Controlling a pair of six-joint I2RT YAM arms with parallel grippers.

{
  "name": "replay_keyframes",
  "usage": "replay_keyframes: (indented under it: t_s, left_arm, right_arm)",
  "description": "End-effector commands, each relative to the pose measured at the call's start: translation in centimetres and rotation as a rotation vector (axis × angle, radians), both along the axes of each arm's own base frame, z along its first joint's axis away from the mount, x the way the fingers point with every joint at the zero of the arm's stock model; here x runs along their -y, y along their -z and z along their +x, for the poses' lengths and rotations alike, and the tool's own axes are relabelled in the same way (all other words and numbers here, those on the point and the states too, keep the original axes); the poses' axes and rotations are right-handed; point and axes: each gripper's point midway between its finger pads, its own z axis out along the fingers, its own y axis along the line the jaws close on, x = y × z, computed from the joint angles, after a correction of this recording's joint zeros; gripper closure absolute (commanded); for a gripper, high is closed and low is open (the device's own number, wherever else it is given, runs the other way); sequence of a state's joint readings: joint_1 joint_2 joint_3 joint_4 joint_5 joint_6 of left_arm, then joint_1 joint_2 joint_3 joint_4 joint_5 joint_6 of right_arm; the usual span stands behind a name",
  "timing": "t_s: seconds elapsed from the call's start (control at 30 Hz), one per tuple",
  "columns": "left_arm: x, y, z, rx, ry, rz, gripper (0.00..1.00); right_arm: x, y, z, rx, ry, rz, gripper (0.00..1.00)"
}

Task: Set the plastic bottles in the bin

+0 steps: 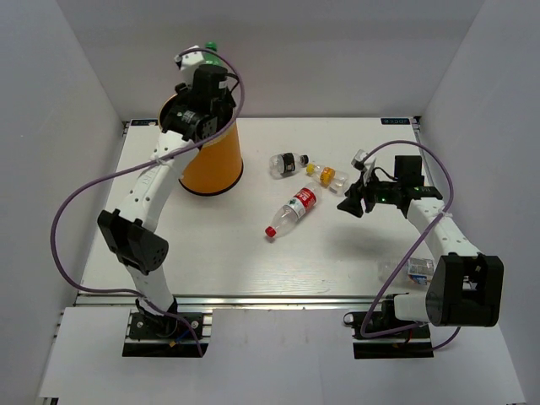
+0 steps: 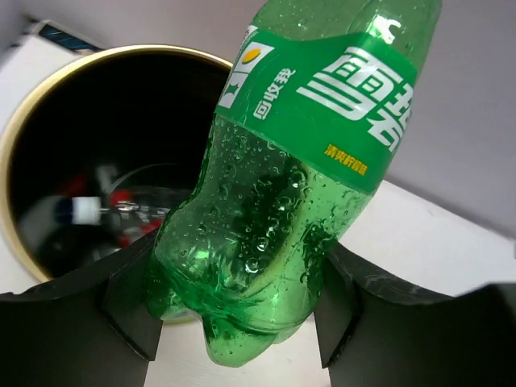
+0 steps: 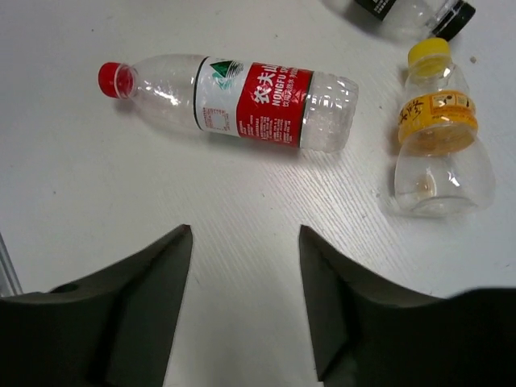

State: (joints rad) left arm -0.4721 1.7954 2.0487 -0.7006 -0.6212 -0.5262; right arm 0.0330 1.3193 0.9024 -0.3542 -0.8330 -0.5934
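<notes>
Jaws of left gripper (image 2: 235, 310) clamp green bottle (image 2: 282, 201); right gripper (image 3: 244, 266) gapes above bare table, right of NONGFU-labelled bottle (image 3: 242, 101).

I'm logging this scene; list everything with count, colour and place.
bin: one, orange, table's far left
green bottle: one, green, held above bin
bottles inside bin: unclear count, blurred
red-label bottle: one, clear, lying mid-table
yellow-cap bottle: one, clear, right of centre
black-label bottle: one, clear, beside yellow-cap bottle
half-hidden bottle: one, clear, table's near right
table: one, white
left end effector: one, black, shut on green bottle
right end effector: one, black, open, over table
</notes>
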Motion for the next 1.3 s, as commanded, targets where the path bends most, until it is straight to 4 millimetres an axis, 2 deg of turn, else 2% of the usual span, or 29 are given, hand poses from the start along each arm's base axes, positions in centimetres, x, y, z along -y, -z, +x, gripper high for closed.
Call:
replay_keyframes:
  t_s: [0.0, 0.03, 0.07, 0.1, 0.13, 0.17, 0.2, 0.23, 0.27, 0.3, 0.33, 0.37, 0.43, 0.5, 0.53, 0.57, 0.6, 0.7, 0.77, 0.8, 0.87, 0.9, 0.93, 0.97, 1.0, 1.03, 1.07, 1.1, 1.27]
  left_arm:
    - [-5.0, -1.2, -0.5, 0.003, -0.150, -0.030, 1.00]
    - [-5.5, -0.2, -0.4, -0.031, -0.160, -0.027, 0.91]
    - [-5.6, 0.8, 0.0, -0.059, -0.146, -0.031, 0.79]
    - [-6.6, 1.0, 0.4, -0.071, -0.157, -0.035, 0.64]
    - [-6.9, 1.9, 0.3, -0.107, -0.158, -0.036, 0.51]
    - [-6.7, 2.7, 0.5, -0.133, -0.134, -0.045, 0.31]
    - [-7.0, 3.1, 0.8, -0.147, -0.136, -0.047, 0.25]
    - [-6.7, 3.6, 0.8, -0.161, -0.123, -0.050, 0.19]
    - [-6.7, 4.6, 0.8, -0.188, -0.101, -0.048, 0.08]
    - [-6.6, 3.9, 0.6, -0.173, -0.087, -0.052, 0.08]
    - [-6.7, 3.8, 0.5, -0.172, -0.070, -0.057, 0.00]
    - [-6.6, 3.8, 0.2, -0.177, -0.055, -0.051, 0.00]
    - [-6.5, 2.7, -0.3, -0.165, -0.018, -0.035, 0.00]
    - [-6.3, 1.6, -1.0, -0.151, 0.024, -0.017, 0.00]
    - [-6.1, 0.8, -1.7, -0.140, 0.056, -0.018, 0.00]
    - [-5.9, 0.2, -2.1, -0.130, 0.082, -0.015, 0.00]
    - [-6.0, -0.2, -2.8, -0.132, 0.098, -0.009, 0.00]
    - [-6.0, -1.9, -5.6, -0.110, 0.149, -0.015, 0.00]
    - [-6.0, -1.5, -7.2, -0.123, 0.177, -0.015, 0.00]
    - [-6.3, -2.7, -8.8, -0.091, 0.188, -0.025, 0.00]
    - [-6.3, -1.8, -10.3, -0.111, 0.207, -0.040, 0.00]
    - [-6.2, -1.9, -11.0, -0.102, 0.221, -0.047, 0.00]
    - [-6.1, -1.8, -12.6, -0.096, 0.234, -0.066, 0.00]
    - [-6.1, -1.9, -13.3, -0.084, 0.244, -0.072, 0.00]
    - [-5.8, -2.1, -14.0, -0.070, 0.262, -0.078, 0.00]
    - [-6.0, -1.1, -14.7, -0.087, 0.258, -0.085, 0.00]
    - [-6.3, -1.9, -16.1, -0.057, 0.268, -0.094, 0.00]
    - [-6.3, -1.3, -16.6, -0.061, 0.276, -0.096, 0.00]
    - [-6.6, -0.7, -19.3, -0.052, 0.291, -0.125, 0.00]
  right_arm:
    - [-0.7, -1.6, 0.3, 0.114, -0.101, -0.003, 0.36]
    - [-1.2, -1.8, -0.2, 0.139, -0.158, 0.005, 0.33]
    - [-1.4, -1.8, -0.3, 0.154, -0.187, 0.006, 0.23]
    - [-1.8, -2.4, -0.1, 0.267, -0.271, -0.016, 0.19]
    - [-2.0, -2.9, 0.1, 0.307, -0.303, -0.020, 0.16]
    - [-2.7, -1.7, -1.7, 0.226, -0.359, 0.000, 0.13]
    - [-3.2, -2.0, -1.4, 0.357, -0.454, -0.029, 0.10]
    - [-3.6, -3.1, -0.9, 0.412, -0.493, -0.040, 0.10]
    - [-4.7, -1.7, -2.2, 0.348, -0.561, -0.029, 0.10]
    - [-5.2, -2.9, -1.0, 0.499, -0.635, -0.079, 0.10]
    - [-5.6, -2.6, -0.8, 0.515, -0.662, -0.087, 0.10]
    - [-6.3, -1.2, -0.6, 0.492, -0.700, -0.110, 0.10]
    - [-8.2, -0.7, 0.4, 0.582, -0.796, -0.165, 0.10]
    - [-9.0, -0.2, 0.6, 0.616, -0.859, -0.216, 0.10]
    - [-9.5, 1.1, 0.8, 0.663, -0.951, -0.249, 0.10]
    - [-9.9, 1.0, 1.2, 0.691, -0.985, -0.265, 0.10]
    - [-9.9, 1.9, 0.6, 0.664, -1.040, -0.312, 0.10]
    - [-10.2, 4.1, 0.9, 0.681, -1.203, -0.378, 0.10]
    - [-10.6, 4.6, 1.7, 0.694, -1.210, -0.404, 0.10]
    - [-11.1, 4.8, 2.1, 0.721, -1.215, -0.431, 0.10]
    - [-11.1, 5.8, 2.5, 0.723, -1.231, -0.485, 0.10]
    - [-11.1, 6.6, 2.6, 0.714, -1.263, -0.515, 0.10]
    - [-11.4, 7.5, 2.4, 0.694, -1.288, -0.520, 0.10]
    - [-11.3, 7.6, 2.9, 0.690, -1.286, -0.547, 0.10]
    - [-11.0, 8.7, 3.0, 0.652, -1.290, -0.569, 0.10]
    - [-11.3, 9.5, 2.9, 0.618, -1.281, -0.577, 0.10]
    - [-12.2, 9.4, 4.5, 0.675, -1.243, -0.611, 0.10]
    - [-12.1, 10.3, 4.4, 0.635, -1.220, -0.623, 0.10]
    - [-13.5, 13.0, 5.0, 0.589, -1.197, -0.709, 0.11]
